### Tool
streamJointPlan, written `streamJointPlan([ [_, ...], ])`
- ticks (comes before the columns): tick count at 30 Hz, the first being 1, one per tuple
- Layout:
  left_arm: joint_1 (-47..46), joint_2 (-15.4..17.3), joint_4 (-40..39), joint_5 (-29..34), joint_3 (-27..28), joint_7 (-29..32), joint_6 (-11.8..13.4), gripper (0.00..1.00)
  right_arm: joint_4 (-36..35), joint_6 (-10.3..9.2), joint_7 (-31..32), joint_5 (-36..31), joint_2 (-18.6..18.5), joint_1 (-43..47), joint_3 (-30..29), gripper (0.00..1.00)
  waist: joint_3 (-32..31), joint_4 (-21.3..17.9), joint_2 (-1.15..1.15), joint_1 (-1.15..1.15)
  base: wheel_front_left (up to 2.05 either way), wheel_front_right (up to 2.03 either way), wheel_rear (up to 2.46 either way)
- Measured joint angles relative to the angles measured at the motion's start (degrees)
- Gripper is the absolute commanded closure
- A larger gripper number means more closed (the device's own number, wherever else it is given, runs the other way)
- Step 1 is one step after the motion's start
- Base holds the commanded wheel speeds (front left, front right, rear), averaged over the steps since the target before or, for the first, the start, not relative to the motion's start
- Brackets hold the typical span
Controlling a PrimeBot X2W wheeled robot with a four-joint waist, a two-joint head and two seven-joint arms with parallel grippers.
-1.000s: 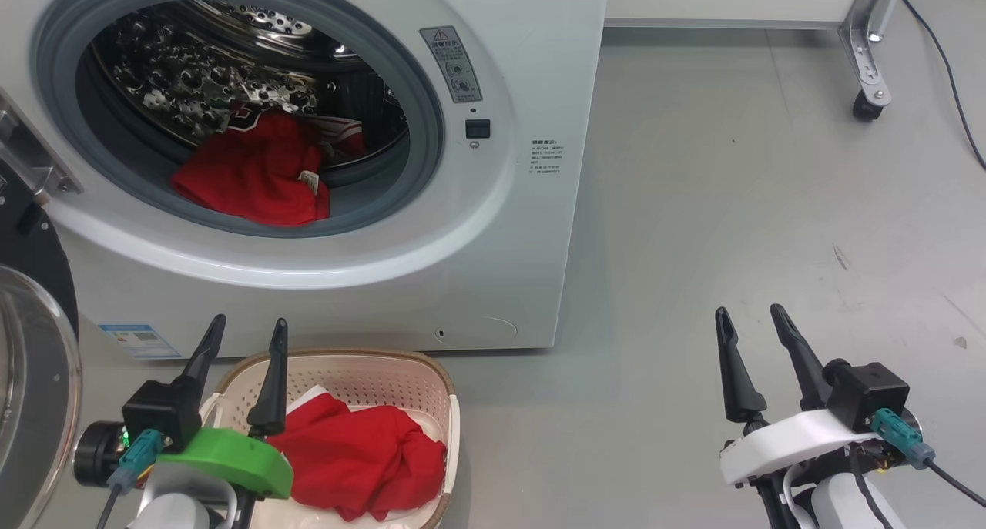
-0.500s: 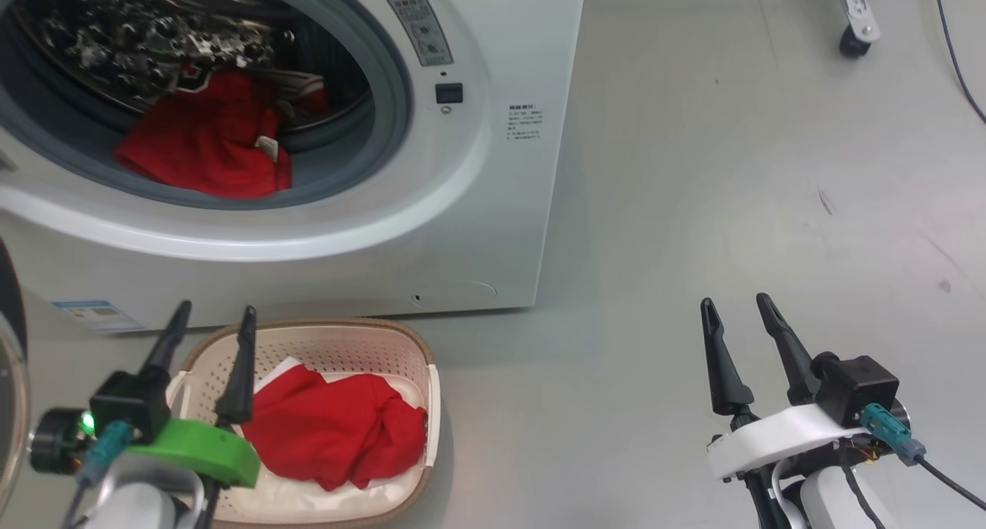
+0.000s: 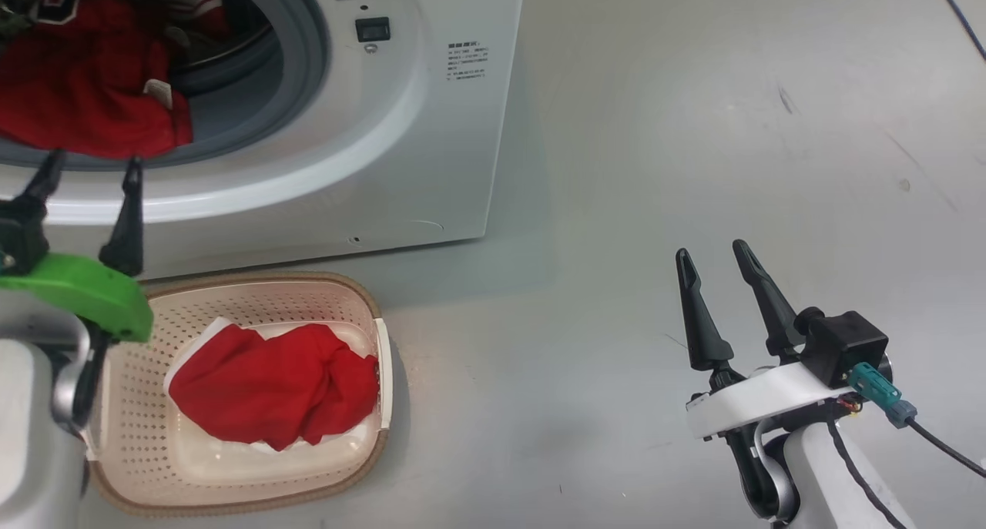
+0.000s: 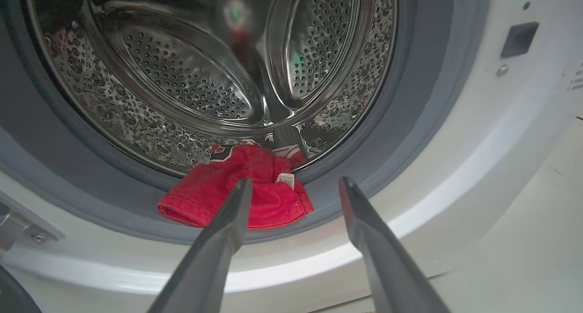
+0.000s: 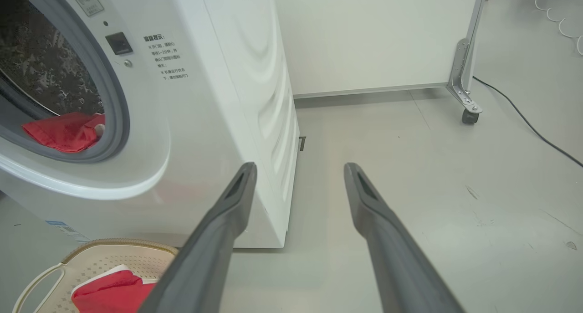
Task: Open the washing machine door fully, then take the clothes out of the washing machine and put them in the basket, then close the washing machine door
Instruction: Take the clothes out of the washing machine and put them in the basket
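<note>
The washing machine (image 3: pixel 431 128) stands with its round opening uncovered; only the edge of its door is in view. Red clothes (image 3: pixel 85 90) lie at the drum's front lip, over the grey gasket, with a white label showing (image 4: pixel 285 180). My left gripper (image 3: pixel 94 162) is open in front of the opening's lower rim, pointing at that garment (image 4: pixel 200 203) and apart from it. Below, the cream basket (image 3: pixel 231 298) on the floor holds another red garment (image 3: pixel 269 394). My right gripper (image 3: pixel 711 249) hangs open and empty over bare floor, right of the machine.
A panel on a metal leg with a caster (image 5: pixel 467 115) stands behind the machine's right side, and a black cable (image 5: pixel 524 121) trails across the floor there. Grey floor (image 3: pixel 693 128) stretches right of the machine and basket.
The head camera has swung, shifting the whole picture up and left. My left gripper has moved from over the basket's rear edge to the opening's lower rim. My right gripper stays open and in place.
</note>
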Motion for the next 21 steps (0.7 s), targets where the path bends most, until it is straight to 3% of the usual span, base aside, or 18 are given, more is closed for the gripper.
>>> streamJointPlan([
  [15, -16.79, 8.28, 9.26, 1.79, 2.63, 13.40, 0.94, 0.00, -0.59, 0.00, 0.00, 2.67, 0.13, -4.44, 3.39, 0.00, 8.45, -7.46, 0.00, 0.00, 0.00, 0.00, 0.00],
  [21, -20.69, 9.36, 13.17, 1.45, 3.96, 17.04, 1.46, 0.00, -1.15, -0.09, 0.00, 4.69, 0.18, -5.38, 4.88, 0.00, 10.59, -10.32, 0.00, 0.00, 0.00, 0.00, 0.00],
])
